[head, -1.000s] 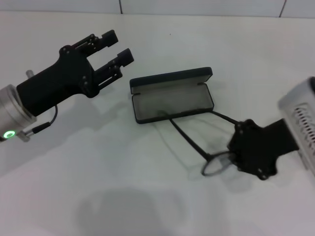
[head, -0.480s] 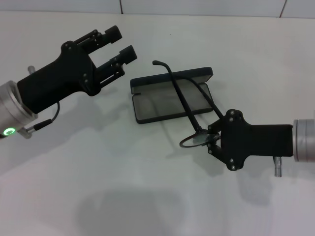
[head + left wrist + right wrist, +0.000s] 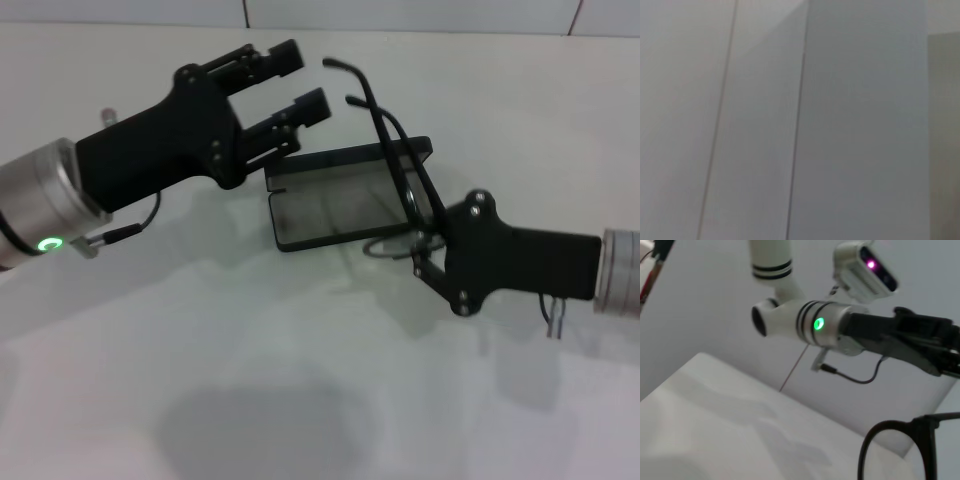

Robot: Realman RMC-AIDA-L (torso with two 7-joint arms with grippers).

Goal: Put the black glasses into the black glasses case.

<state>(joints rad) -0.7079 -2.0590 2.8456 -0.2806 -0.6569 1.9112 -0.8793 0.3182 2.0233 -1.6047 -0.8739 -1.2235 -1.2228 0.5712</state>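
Observation:
The black glasses case (image 3: 312, 208) lies open on the white table, its grey lining up and its lid (image 3: 345, 157) raised at the far side. My right gripper (image 3: 424, 252) is shut on the black glasses (image 3: 392, 246) at the front frame, just off the case's near right corner. One lens hangs by the case's front edge. The temple arms slant up and away over the case. In the right wrist view a lens rim (image 3: 866, 449) shows close up. My left gripper (image 3: 302, 76) hovers open above the case's far left corner, holding nothing.
A white wall (image 3: 400, 12) with tile seams rises behind the white table (image 3: 250, 380). The left wrist view holds only white panels (image 3: 855, 125). The left arm (image 3: 815, 322), with its green light, crosses the right wrist view.
My right gripper has carried the glasses up and toward the case, tipping the temple arms higher over it. My left arm has moved right, closer to the case's far left corner.

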